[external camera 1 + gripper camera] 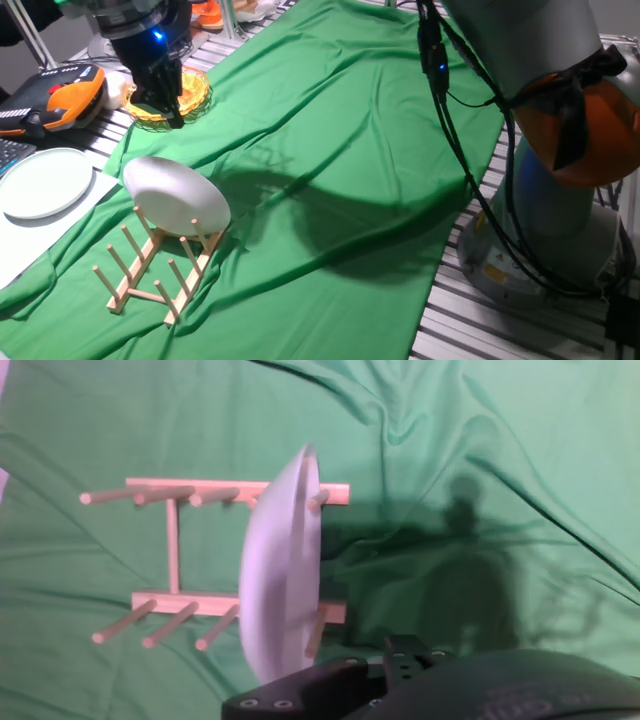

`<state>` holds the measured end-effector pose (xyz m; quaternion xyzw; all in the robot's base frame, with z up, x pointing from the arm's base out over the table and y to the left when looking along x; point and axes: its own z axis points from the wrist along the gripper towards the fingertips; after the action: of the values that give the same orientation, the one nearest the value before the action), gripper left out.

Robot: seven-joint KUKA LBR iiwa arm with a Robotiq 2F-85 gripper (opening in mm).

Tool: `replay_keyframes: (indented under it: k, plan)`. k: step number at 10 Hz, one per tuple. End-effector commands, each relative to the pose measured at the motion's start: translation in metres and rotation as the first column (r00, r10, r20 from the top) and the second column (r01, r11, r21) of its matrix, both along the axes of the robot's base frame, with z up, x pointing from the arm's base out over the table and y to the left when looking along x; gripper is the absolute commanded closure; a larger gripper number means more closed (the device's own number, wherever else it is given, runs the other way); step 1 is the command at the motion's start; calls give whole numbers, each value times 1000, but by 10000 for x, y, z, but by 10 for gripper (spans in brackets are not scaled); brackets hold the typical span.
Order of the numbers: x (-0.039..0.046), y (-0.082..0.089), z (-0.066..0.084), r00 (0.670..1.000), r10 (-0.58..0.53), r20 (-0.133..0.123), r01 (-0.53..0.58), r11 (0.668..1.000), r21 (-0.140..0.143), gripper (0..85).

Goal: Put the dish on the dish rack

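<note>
— White and matte, the dish [178, 195] stands on edge in the dish rack [150, 268], doesn't it?

— Yes. It sits at one end of the light-wood rack, slotted between upright pegs and leaning a little; the hand view shows its rim [290, 560] crossing both rails.

— And the gripper [166, 108]?

— Up and away from the dish, touching nothing, above the orange-yellow wire-mesh basket [190, 98]. I cannot tell whether its fingers are parted.

— What lies around?

— Green cloth [340, 150] under the rack, a paler plate [45, 183] just off its edge, and an orange-and-black device [60, 100] beyond.
</note>
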<state>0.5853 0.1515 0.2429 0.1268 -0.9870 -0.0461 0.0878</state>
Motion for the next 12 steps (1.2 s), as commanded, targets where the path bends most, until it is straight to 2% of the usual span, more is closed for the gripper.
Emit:
replay_keyframes:
  k: [1,3,4,12]
  plan:
    - [-5,-3,-5,1000,2,-1,-2,1000,-1,850]
    - [-62,-57,-52,1000,7,17,-7,1000,-3,850]
    - [-71,-64,-68,1000,10,11,-10,1000,4,850]
    - [-53,-53,-108,1000,12,8,-12,1000,7,850]
